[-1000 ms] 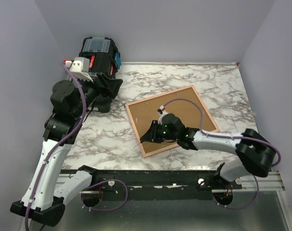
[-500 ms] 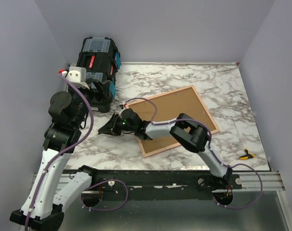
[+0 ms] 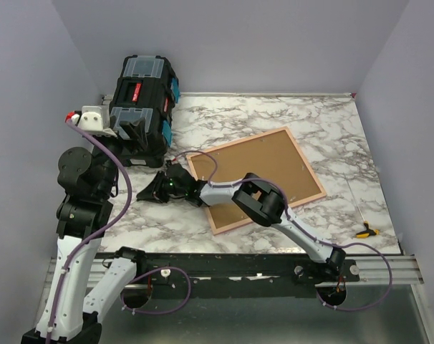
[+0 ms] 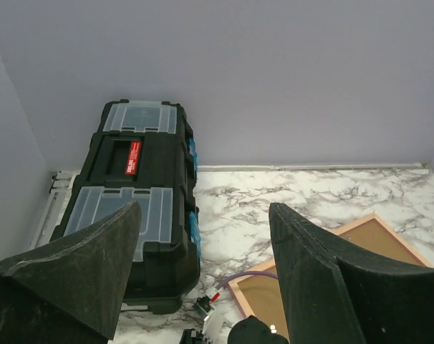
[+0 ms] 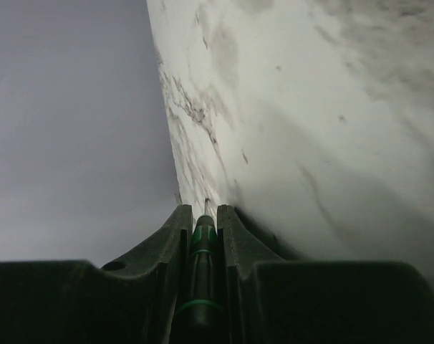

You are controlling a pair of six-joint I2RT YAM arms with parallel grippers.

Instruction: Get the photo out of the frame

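Right gripper (image 3: 154,190) is clamped on a thin green-and-black screwdriver (image 5: 202,247), low over the white marble table (image 3: 288,118), just off the left corner of the thin pink rectangular frame (image 3: 256,179). Frame lies flat mid-table, cork-brown back up; photo can't be seen. Left gripper (image 4: 203,215) has jaws wide apart, holding nothing, raised near the black plastic toolbox (image 3: 142,89). Small yellow-black tool (image 3: 365,233) sits by the right edge.

Marble-look worktop (image 3: 288,118) carries 3 things. Black toolbox (image 3: 142,97) sits at back-L corner. Frame (image 3: 278,161) lies flat near centre, cork back up, at an angle to the worktop edges; small yellow/black tool (image 3: 365,232) w/ thin shaft lies near front-R edge, apart from frame.
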